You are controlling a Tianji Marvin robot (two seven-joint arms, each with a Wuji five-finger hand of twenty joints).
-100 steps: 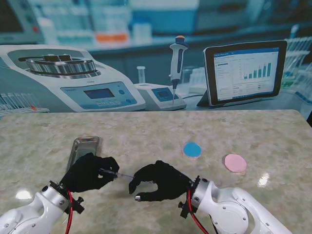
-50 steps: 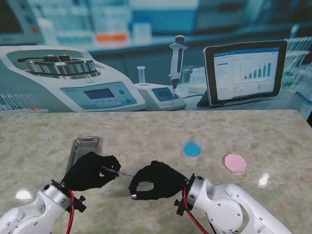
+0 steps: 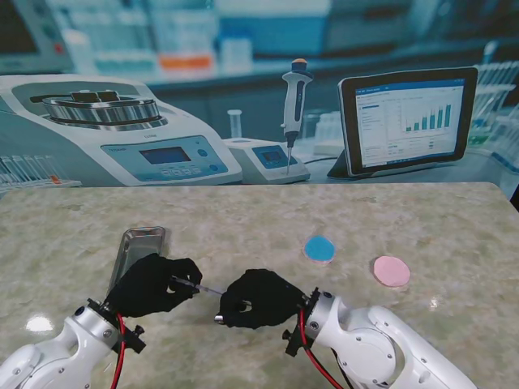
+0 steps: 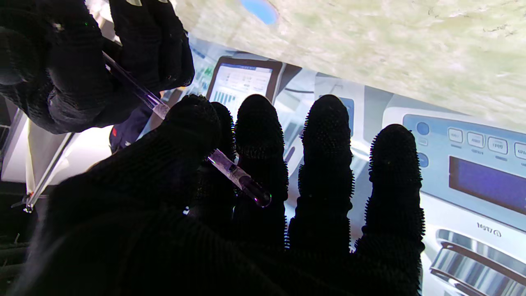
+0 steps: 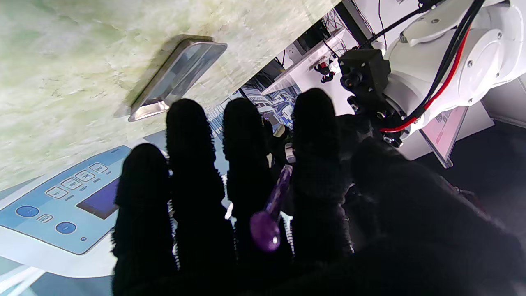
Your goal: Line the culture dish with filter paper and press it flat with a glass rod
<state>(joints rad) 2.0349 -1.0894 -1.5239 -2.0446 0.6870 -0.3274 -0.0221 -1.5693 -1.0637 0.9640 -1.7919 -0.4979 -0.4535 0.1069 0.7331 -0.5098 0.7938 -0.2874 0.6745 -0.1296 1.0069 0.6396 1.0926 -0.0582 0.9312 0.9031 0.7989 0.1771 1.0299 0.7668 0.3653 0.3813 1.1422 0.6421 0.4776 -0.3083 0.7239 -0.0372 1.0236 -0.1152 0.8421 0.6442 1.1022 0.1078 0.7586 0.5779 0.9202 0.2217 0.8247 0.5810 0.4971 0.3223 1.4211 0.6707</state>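
Observation:
A thin glass rod (image 3: pixel 204 289) hangs level well above the table, bridging my two black-gloved hands. My left hand (image 3: pixel 152 285) is shut on its left end; the left wrist view shows the rod (image 4: pixel 238 177) pinched between thumb and fingers. My right hand (image 3: pixel 259 298) is curled around the other end, whose tip (image 5: pixel 266 230) sits between the fingers (image 5: pixel 314 135) and the palm. A blue round disc (image 3: pixel 319 248) and a pink round disc (image 3: pixel 392 271) lie flat on the table to the right. I cannot tell which one is the dish.
A shallow metal tray (image 3: pixel 139 243) lies just beyond my left hand, and shows again in the right wrist view (image 5: pixel 176 78). The marble table (image 3: pixel 243 219) ends at a printed lab backdrop. My left hand (image 5: pixel 444 53) is close beside the right hand.
My right hand has stayed nearly in place and is closing over the rod's free end. The left hand and rod have stayed almost still.

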